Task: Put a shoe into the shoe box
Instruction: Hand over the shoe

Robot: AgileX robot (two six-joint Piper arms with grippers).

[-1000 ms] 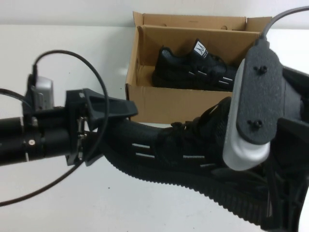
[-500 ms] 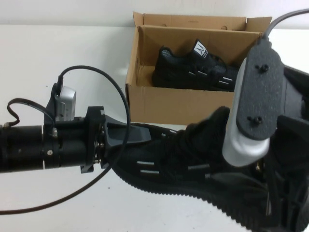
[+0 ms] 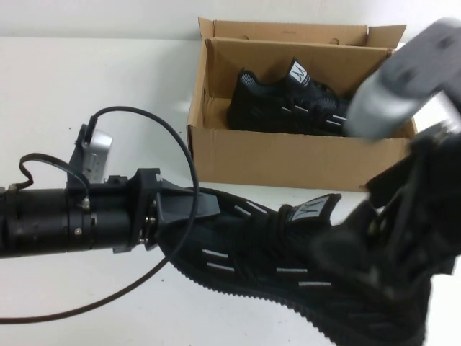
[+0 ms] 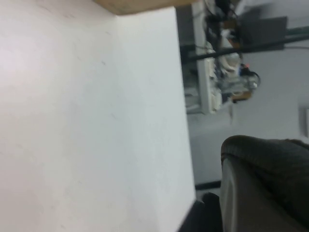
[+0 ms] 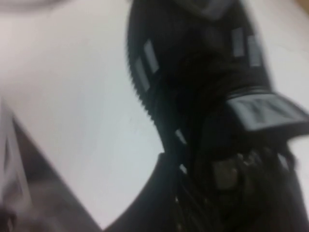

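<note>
Both arms at the loose shoe, in front of the box and outside it.

The shoe is held on its side above the white table, toe toward the robot's left, tongue label up, just in front of the cardboard box's front wall. Left gripper reaches in from the left at the toe end; its dark finger overlaps the toe, and the jaws are clamped on it. Left wrist view shows table, a box corner and a blurred dark finger. Right gripper is down over the heel and collar, blurred; right wrist view has the tongue and laces pressed right against it, jaw state can't tell. A second black shoe already sits inside the box, upright along the back wall.
</note>
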